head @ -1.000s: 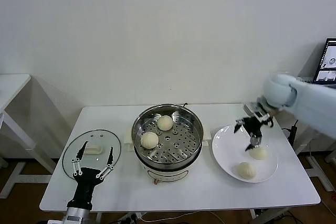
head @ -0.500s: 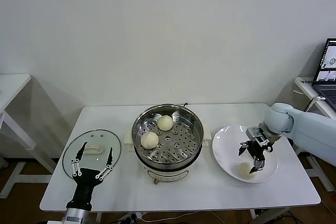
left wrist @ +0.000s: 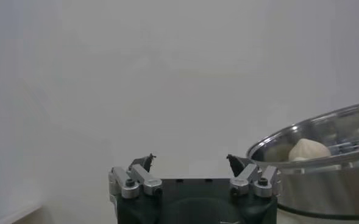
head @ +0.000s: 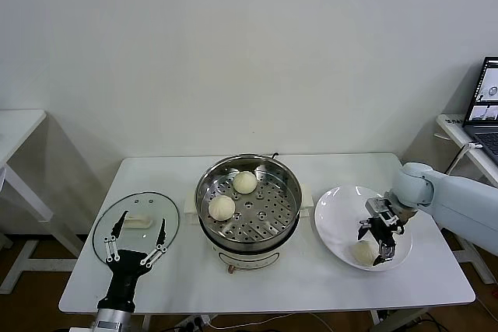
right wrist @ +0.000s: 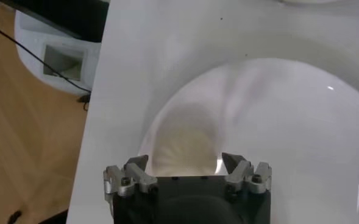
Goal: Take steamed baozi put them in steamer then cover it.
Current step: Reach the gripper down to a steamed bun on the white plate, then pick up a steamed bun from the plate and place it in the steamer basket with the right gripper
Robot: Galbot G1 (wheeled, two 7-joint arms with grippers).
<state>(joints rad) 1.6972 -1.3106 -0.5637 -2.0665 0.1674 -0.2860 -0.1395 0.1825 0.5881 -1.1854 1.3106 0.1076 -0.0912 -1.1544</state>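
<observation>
The steamer (head: 289, 209) stands mid-table with two baozi inside, one at the back (head: 244, 182) and one at the left (head: 222, 207). My right gripper (head: 372, 244) is open and low over the white plate (head: 334, 215). A baozi (head: 362, 252) lies at its fingertips. In the right wrist view this gripper (right wrist: 184, 163) has a baozi (right wrist: 185, 143) between its open fingers, not clamped. The other plate baozi is hidden behind the gripper. My left gripper (head: 138, 240) is open and idle at the near edge of the glass lid (head: 109, 227). It also shows in the left wrist view (left wrist: 190, 161).
The lid's white handle (head: 140, 221) lies flat at the table's left. The left wrist view shows the steamer (left wrist: 331, 176) with a baozi (left wrist: 309, 149) inside. In the right wrist view the table edge and the floor (right wrist: 27, 122) lie beside the plate (right wrist: 289, 122).
My right gripper has come down from above the plate's far side toward its near side and now straddles a baozi. The left arm has not moved.
</observation>
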